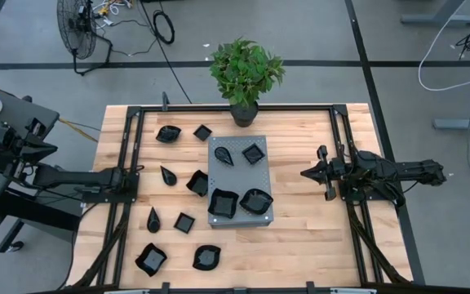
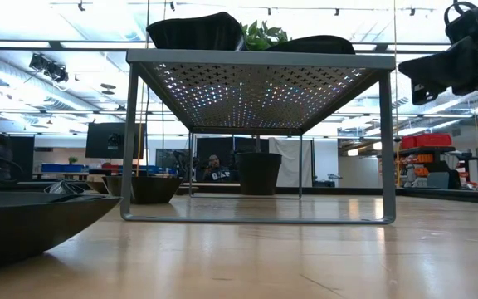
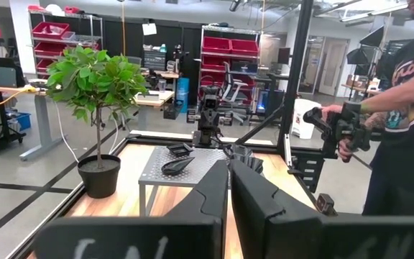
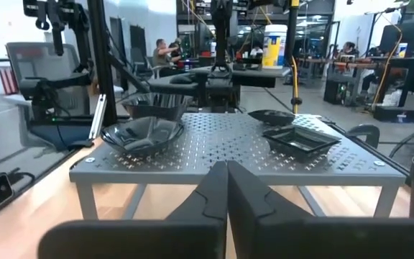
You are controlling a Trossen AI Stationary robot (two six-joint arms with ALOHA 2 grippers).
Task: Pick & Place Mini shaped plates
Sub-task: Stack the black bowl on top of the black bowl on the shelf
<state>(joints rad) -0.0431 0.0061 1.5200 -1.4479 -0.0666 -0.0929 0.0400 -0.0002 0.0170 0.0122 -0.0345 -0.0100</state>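
Showing both arms parked apart, the left hand (image 1: 137, 175) and right hand (image 1: 307, 173) were closed and empty, while four mini shaped plates (image 1: 223, 202) sat on the grey perforated stand (image 1: 241, 171) and others lay scattered on the table (image 1: 317, 237) left of it, awaiting transfer.

A robotics lab or workshop on an open industrial floor: a wooden counter (image 1: 300, 237) framed by black rails stands on grey concrete, a floor fan (image 1: 77, 24) and loose cables (image 1: 163, 26) beyond its far edge. Red storage bins (image 3: 228, 47) fill metal shelving, desks and office chairs (image 3: 230, 83) line the room, and track lights run across the ceiling (image 2: 222, 8). A person in a black T-shirt (image 3: 401, 108) stands beside the counter gripping a handheld control rig (image 3: 336, 126).
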